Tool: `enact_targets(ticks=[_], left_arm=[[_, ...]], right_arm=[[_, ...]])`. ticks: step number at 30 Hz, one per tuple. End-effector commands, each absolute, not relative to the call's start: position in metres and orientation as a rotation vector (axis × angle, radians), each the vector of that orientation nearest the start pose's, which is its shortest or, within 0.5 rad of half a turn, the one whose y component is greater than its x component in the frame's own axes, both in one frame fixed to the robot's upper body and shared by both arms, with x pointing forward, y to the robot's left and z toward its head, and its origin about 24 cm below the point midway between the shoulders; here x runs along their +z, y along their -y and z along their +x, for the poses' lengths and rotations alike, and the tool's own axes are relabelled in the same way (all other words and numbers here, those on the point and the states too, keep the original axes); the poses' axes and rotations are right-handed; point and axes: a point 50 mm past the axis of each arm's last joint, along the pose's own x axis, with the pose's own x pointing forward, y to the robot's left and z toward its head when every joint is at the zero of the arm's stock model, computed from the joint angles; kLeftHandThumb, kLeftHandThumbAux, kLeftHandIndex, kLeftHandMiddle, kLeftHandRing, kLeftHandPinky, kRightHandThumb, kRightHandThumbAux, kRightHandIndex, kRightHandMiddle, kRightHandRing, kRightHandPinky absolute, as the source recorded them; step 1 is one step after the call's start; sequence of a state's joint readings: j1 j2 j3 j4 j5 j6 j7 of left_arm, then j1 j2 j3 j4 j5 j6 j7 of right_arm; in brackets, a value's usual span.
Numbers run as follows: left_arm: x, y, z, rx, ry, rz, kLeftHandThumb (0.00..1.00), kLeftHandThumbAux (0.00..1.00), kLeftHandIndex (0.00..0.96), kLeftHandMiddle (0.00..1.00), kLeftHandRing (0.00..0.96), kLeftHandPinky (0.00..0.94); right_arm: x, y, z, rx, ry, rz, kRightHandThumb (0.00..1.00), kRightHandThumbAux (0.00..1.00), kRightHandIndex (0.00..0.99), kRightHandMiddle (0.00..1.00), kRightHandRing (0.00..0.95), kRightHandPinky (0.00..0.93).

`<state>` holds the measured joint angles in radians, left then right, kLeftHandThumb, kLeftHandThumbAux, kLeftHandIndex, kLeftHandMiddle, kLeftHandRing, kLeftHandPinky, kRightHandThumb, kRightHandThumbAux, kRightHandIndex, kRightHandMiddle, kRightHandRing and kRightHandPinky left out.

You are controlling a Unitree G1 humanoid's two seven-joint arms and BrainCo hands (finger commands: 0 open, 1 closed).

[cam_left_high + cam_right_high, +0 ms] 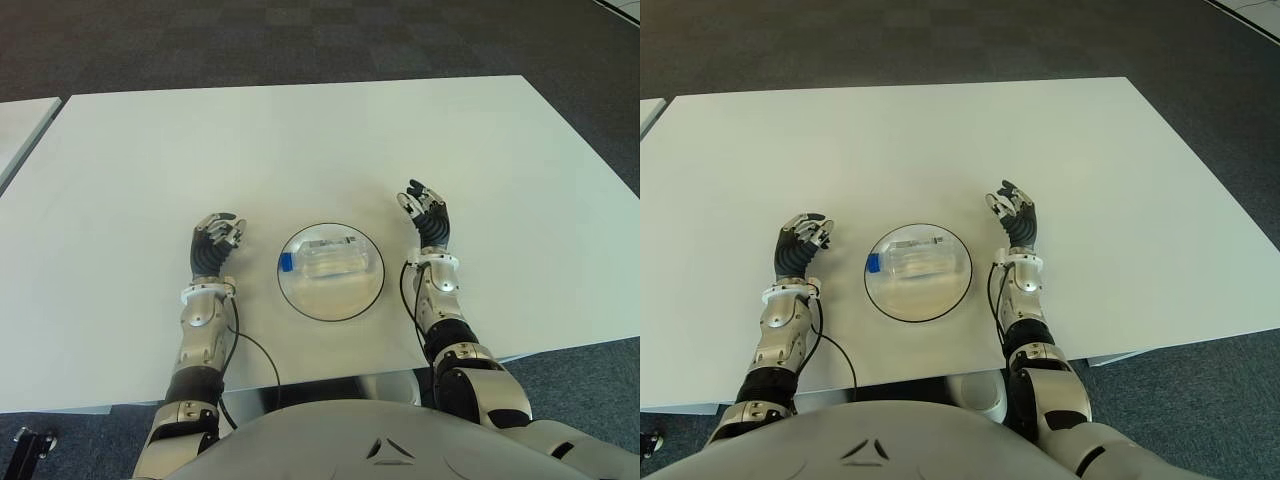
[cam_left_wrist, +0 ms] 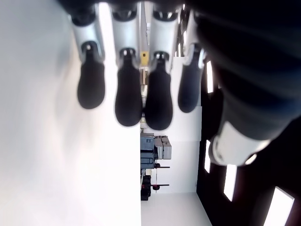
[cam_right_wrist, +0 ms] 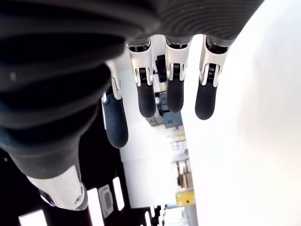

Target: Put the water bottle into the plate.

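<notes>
Your water bottle [image 1: 330,259] already lies on its side in the plate [image 1: 372,290] on the table [image 1: 300,140]. The left hand [image 1: 217,240] and right hand [image 1: 424,210] flank it, fingers relaxed and empty; nothing remains but withdrawing.

White table [image 1: 300,140], round plate [image 1: 372,290]

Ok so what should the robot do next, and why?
Probably nothing more than hold off: the water bottle already lies on its side inside the plate, and the left hand and right hand are empty on either side.
</notes>
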<state>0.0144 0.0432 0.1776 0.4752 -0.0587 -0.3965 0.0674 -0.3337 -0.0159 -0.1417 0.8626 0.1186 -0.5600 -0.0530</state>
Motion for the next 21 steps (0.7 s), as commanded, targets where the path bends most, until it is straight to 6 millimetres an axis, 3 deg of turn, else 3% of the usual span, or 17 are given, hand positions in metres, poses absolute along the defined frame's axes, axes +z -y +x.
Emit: enact_targets(ticks=[1, 21], left_arm=[[-0.0401, -0.2059, 0.2178, 0.271, -0.146, -0.012, 0.708, 0.712, 0.436, 0.683, 0.663, 0.648], [-0.0394, -0.2051, 0.2163, 0.272, -0.147, 0.010, 0.708, 0.713, 0.436, 0.676, 0.658, 0.641]], right_arm=[[-0.0204, 0.1645, 0.2861, -0.177, -0.040, 0.105, 0.705, 0.731, 0.434, 0.547, 0.579, 0.626], [-0.0257, 0.1593, 0.2842, -0.144, -0.082, 0.048, 0.707, 0.728, 0.435, 0.601, 0.616, 0.626]])
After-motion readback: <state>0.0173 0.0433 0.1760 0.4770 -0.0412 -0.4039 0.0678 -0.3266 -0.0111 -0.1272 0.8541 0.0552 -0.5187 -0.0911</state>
